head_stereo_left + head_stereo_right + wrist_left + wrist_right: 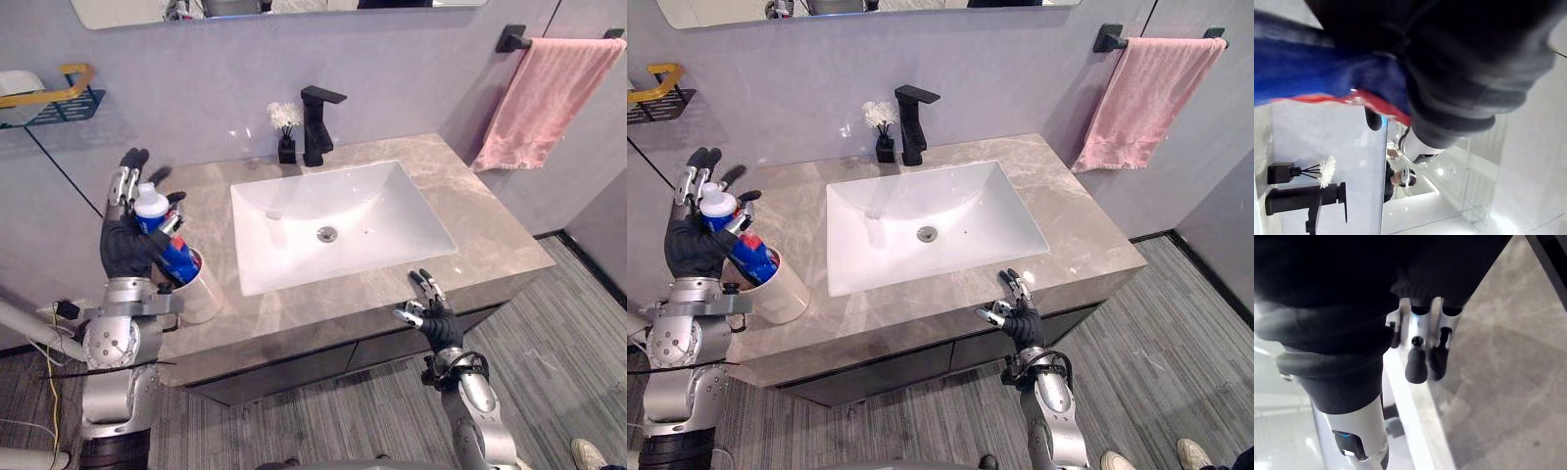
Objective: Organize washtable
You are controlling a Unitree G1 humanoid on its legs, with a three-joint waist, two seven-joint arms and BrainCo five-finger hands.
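Left eye view: left hand (125, 247) at left end of counter (495, 240), fingers and thumb spreading open round blue-and-red toothpaste tube (160, 223). Tube's long axis tilted: white cap up toward wall, lower end slanting down to mouth of white cup (204, 296) just below hand. Cannot tell whether tip is past rim. Coming move likely letting go of the tube into the cup. Right hand (432, 316) well apart at counter's front edge, fingers loose, empty.

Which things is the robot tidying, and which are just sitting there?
Job: left hand, opening round the blue toothpaste tube; white cup below it.
Just there: sink, black tap, flower diffuser, pink towel, wall shelf, open right hand.
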